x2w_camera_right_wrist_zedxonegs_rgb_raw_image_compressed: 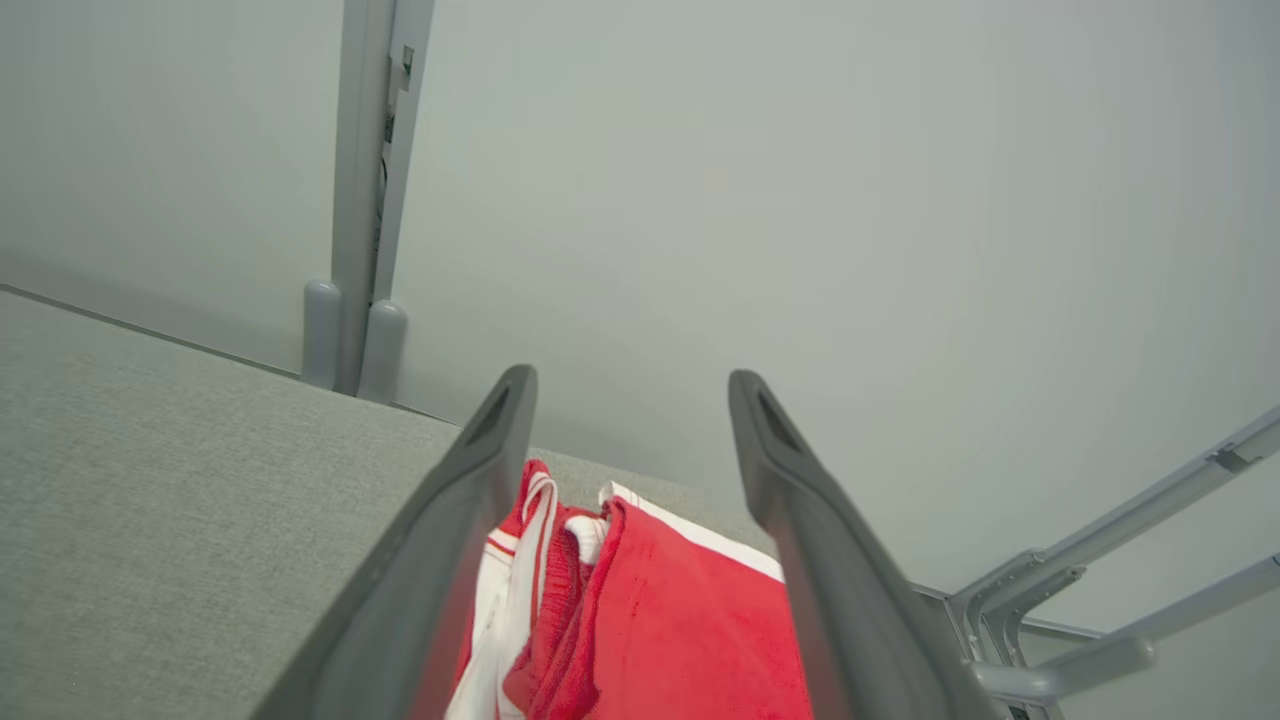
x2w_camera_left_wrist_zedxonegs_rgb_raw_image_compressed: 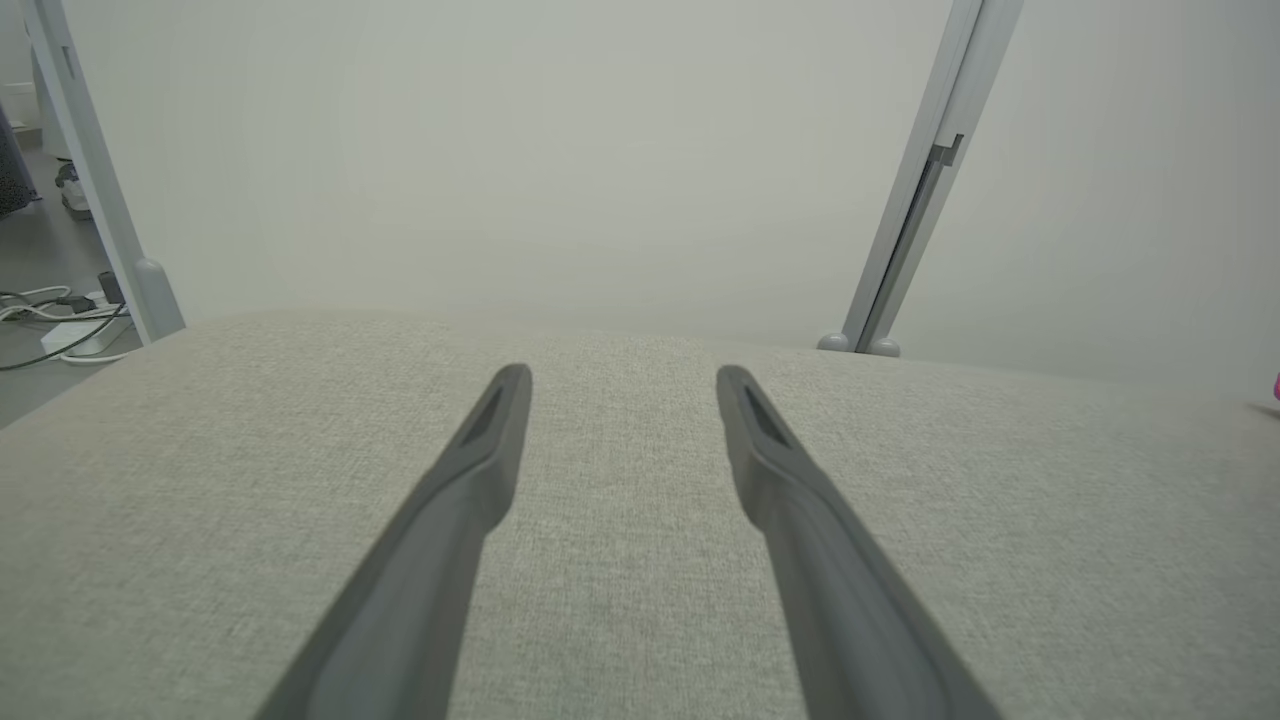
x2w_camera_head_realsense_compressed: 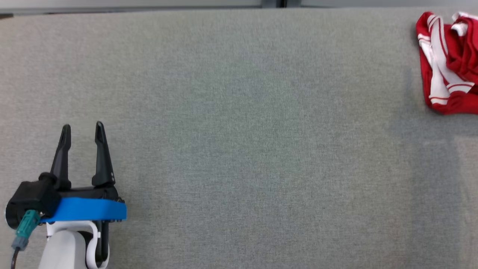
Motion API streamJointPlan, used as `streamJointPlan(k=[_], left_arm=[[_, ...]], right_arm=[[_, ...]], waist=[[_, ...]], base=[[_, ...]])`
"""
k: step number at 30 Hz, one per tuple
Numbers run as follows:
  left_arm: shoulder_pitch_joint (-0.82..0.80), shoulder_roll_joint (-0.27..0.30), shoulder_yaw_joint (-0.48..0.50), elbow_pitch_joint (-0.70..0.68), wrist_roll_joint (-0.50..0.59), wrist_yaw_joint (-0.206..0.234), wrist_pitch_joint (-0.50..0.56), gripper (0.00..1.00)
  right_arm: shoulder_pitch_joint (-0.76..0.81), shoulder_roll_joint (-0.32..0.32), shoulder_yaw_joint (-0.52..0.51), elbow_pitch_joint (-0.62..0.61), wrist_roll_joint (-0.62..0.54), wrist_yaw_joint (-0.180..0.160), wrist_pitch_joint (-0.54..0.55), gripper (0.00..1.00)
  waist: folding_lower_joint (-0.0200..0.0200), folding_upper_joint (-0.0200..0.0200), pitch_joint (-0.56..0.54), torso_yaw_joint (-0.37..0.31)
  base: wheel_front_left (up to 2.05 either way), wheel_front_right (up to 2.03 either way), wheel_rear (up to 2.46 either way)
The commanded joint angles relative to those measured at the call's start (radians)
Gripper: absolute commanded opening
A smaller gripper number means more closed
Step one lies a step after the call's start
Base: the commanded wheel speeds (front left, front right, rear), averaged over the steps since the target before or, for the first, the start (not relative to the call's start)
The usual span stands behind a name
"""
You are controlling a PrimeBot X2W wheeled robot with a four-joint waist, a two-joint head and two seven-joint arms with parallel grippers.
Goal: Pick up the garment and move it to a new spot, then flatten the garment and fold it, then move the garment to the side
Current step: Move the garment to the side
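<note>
While the garment [x2w_camera_head_realsense_compressed: 448, 63] lies bunched at the far right of the table [x2w_camera_head_realsense_compressed: 239, 149], the right gripper [x2w_camera_right_wrist_zedxonegs_rgb_raw_image_compressed: 630, 380] hangs spread over it (nothing pinched), the left gripper [x2w_camera_head_realsense_compressed: 83, 126] gaping well apart, apparently kept clear.

The red and white garment [x2w_camera_head_realsense_compressed: 446, 63] is cut off by the right edge of the head view. In the right wrist view the right gripper [x2w_camera_right_wrist_zedxonegs_rgb_raw_image_compressed: 630, 380] hides its sides and the bottom edge cuts it. A pink speck [x2w_camera_left_wrist_zedxonegs_rgb_raw_image_compressed: 1277, 385] at the left wrist view's edge is too small to name.
</note>
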Motion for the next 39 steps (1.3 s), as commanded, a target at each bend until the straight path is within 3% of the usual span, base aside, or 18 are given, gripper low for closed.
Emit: streamJointPlan(k=[1, 10, 18, 39], left_arm=[[0.014, -0.003, 0.008, 0.001, 0.01, -0.002, -0.004, 1.0], [0.089, -0.009, 0.019, 0.021, 0.032, -0.002, -0.004, 1.0], [0.139, -0.017, 0.012, 0.037, 0.049, 0.003, -0.004, 1.0], [0.19, -0.013, -0.008, 0.043, 0.048, 0.019, 0.001, 1.0]], right_arm=[[0.017, 0.017, 0.007, -0.004, 0.005, 0.0, -0.02, 1.0], [0.13, 0.177, 0.084, -0.002, 0.055, 0.0, -0.176, 1.0], [0.277, 0.28, 0.119, -0.046, 0.104, 0.0, -0.232, 1.0], [0.7, 0.436, -0.045, -0.365, 0.09, 0.0, -0.192, 1.0]], waist=[[0.0, 0.0, -0.024, -0.01], [0.0, 0.0, -0.152, 0.006], [0.0, 0.0, -0.231, 0.005], [0.0, 0.0, -0.326, -0.01]], base=[[0.0, 0.0, 0.0], [0.0, 0.0, 0.0], [0.0, 0.0, 0.0], [0.0, 0.0, 0.0]])
